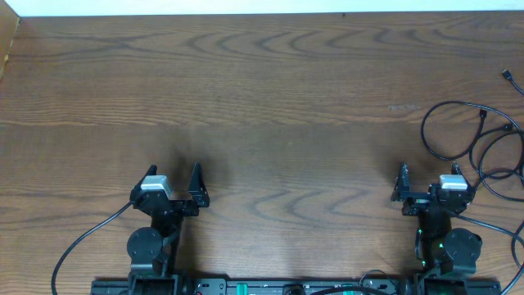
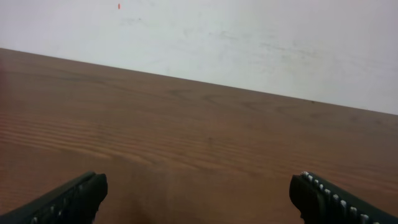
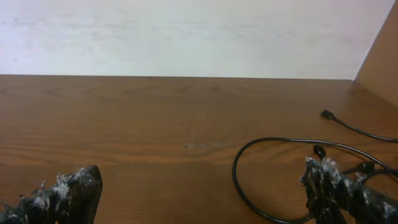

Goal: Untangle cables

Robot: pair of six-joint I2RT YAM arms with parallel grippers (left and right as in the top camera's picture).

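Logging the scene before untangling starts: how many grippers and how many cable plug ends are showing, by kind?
Grippers: 2 (left gripper, right gripper, both open)
Plug ends on the cables: 3
Total: 5
The number of separate cables cannot be told, as they run out of view.

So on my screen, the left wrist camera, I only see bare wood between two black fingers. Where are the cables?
Observer: The cables lie in loose loops at the right side of the table, ahead and to the right of the right gripper.
Operator: Is that gripper holding one?
Observer: No. It is open and empty, low over the wood.
Operator: Any loose ends?
Observer: Yes. One small plug lies apart from the loops, farther back near the right corner.
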